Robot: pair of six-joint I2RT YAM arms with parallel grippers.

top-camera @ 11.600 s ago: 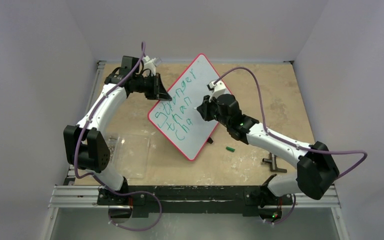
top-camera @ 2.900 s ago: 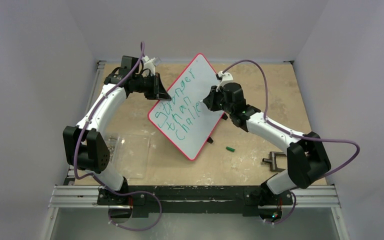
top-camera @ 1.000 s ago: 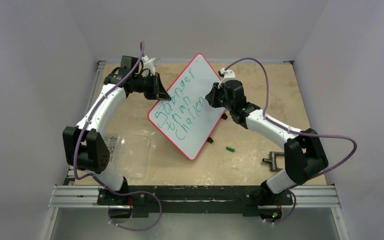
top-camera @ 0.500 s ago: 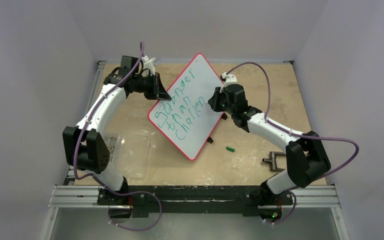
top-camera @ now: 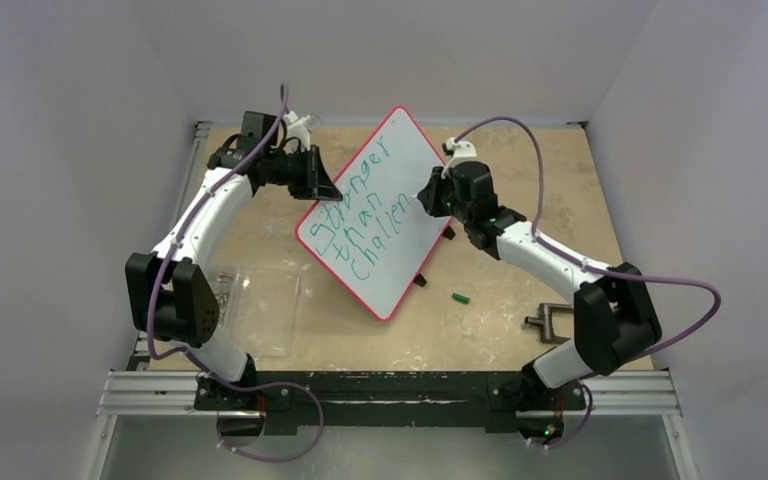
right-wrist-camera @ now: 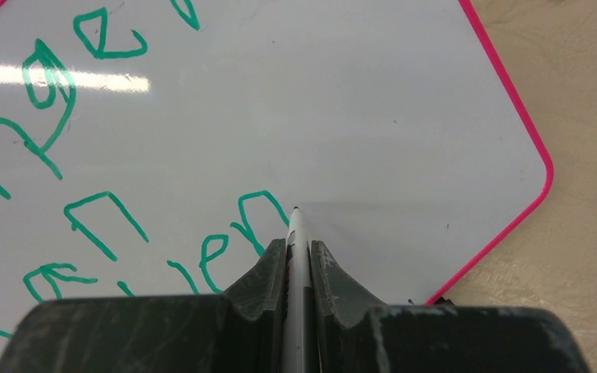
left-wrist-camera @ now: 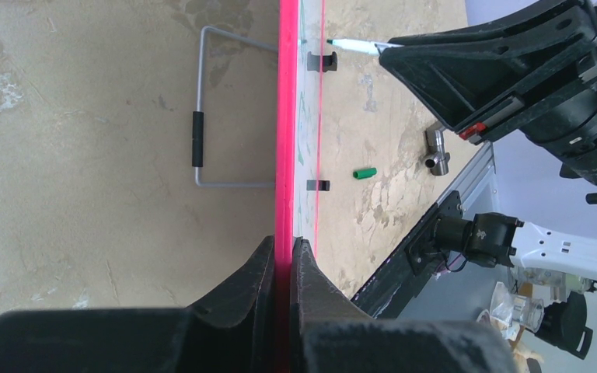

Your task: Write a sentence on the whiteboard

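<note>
Whiteboard (top-camera: 405, 150), centre frame, stood tilted, left gripper (left-wrist-camera: 286, 244) clenched on its red rim to steady it for writing; right gripper (right-wrist-camera: 297, 245) pinched a marker (right-wrist-camera: 295, 225), tip just off the board by the unfinished green sentence (top-camera: 360, 230).

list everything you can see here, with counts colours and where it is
whiteboard: one, white with red rim, propped tilted mid-table
sentence: three lines, green, on the whiteboard
marker: one, white, tip at the last letter
cap: one, green, on the table right of the whiteboard
plastic sheet: one, clear, near left
metal fitting: one, grey, near right
wire stand: one, grey, behind the whiteboard
table: one, tan
left tool: one, black, shut on whiteboard rim
right tool: one, black, shut on marker
</note>
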